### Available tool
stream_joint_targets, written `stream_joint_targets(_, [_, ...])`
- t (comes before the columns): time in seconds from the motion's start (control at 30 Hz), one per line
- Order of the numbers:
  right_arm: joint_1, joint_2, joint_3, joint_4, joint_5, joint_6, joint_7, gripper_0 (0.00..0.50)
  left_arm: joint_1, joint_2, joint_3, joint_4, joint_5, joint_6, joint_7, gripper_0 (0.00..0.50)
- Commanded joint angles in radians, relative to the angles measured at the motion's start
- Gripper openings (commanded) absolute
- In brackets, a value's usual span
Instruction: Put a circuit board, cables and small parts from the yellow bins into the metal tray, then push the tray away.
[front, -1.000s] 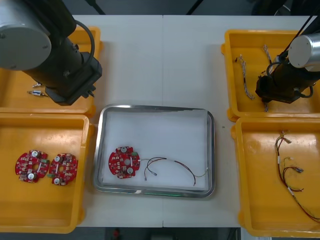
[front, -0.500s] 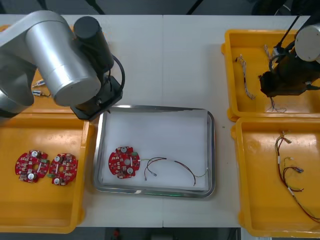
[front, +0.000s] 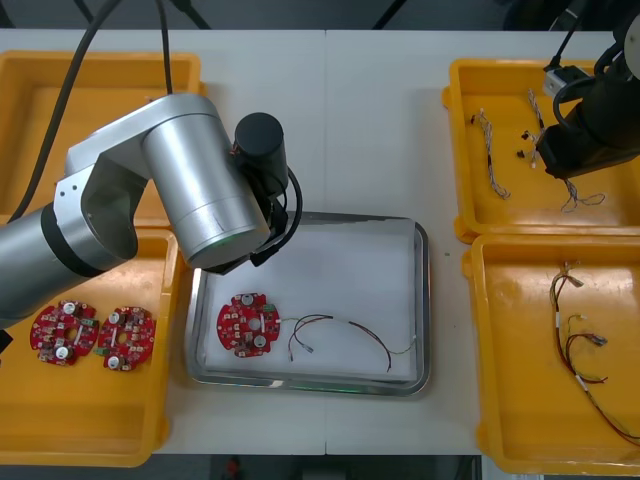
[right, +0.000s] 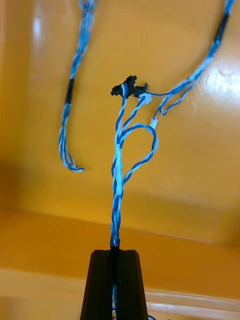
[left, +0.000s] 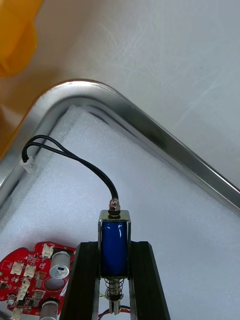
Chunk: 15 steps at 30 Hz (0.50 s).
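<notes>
My left gripper (left: 114, 248) is shut on a small metal part (left: 114, 235) with a blue body and a black lead ending in a white plug (left: 28, 163). It hangs over the metal tray's (left: 150, 131) white inside, near a corner, just beyond the red circuit board (left: 27, 280). In the front view the left arm (front: 200, 185) covers the tray's (front: 424, 300) far left corner. The tray holds one circuit board (front: 248, 325) and a thin red and dark cable (front: 340, 332). My right gripper (right: 114, 255) is shut on a twisted blue and white cable (right: 119, 165), lifted above the far right bin (front: 460, 150).
Two more circuit boards (front: 92, 334) lie in the near left yellow bin (front: 150, 440). Another blue and white cable (front: 490, 155) rests in the far right bin. Red and yellow cables (front: 580, 345) lie in the near right bin (front: 485, 400).
My left arm swung right from the far left bin to the tray's far left corner. My right gripper shifted slightly right and farther back, taking the blue and white cable with it.
</notes>
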Motion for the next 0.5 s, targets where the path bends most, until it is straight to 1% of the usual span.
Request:
stream_joint_targets(0.03, [0.003, -0.063, -0.071, -0.044, -0.053, 0.039, 0.136, 0.0, 0.031, -0.046, -0.039, -0.005, -0.056, -0.017, 0.077, 0.0])
stream_joint_targets(0.2, [0.003, -0.07, -0.128, -0.055, -0.12, 0.08, 0.259, 0.0, 0.031, -0.067, -0.046, 0.053, -0.06, -0.037, 0.067, 0.0])
stream_joint_targets(0.3, [0.005, -0.077, -0.136, -0.09, -0.133, 0.112, 0.316, 0.0, 0.031, -0.078, -0.053, 0.091, -0.066, -0.067, 0.058, 0.0])
stream_joint_targets(0.4, [0.003, -0.083, -0.137, -0.136, -0.14, 0.145, 0.339, 0.0, 0.033, -0.089, -0.079, 0.124, -0.099, -0.09, 0.054, 0.001])
stream_joint_targets(0.5, [0.005, -0.083, -0.137, -0.188, -0.153, 0.171, 0.342, 0.0, 0.031, -0.092, -0.089, 0.153, -0.108, -0.104, 0.054, 0.003])
